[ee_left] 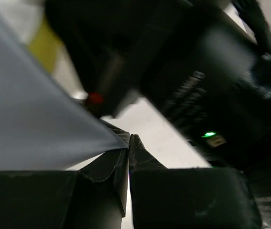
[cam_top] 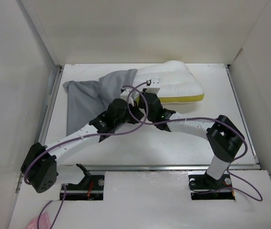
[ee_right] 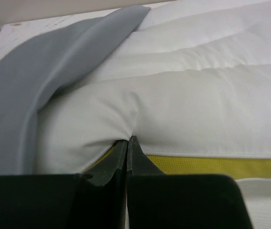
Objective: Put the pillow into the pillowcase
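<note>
Pillow (cam_top: pixel 180 81) is what we see plump and white at the far side of the table (cam_top: pixel 125 148), right of centre, its yellow trim (cam_top: pixel 185 98) along the near edge. Left of it the grey pillowcase (cam_top: pixel 90 98) lies wrinkled, and its right end is drawn over the pillow's left corner. Our left gripper (ee_left: pixel 129 143) has its jaws pressed together on a taut fold of the pillowcase. Our right gripper (ee_right: pixel 127 143) is likewise closed tight, pinching the pillow's white cloth just above the trim, beside the grey edge. Both arms meet near the middle of the table.
</note>
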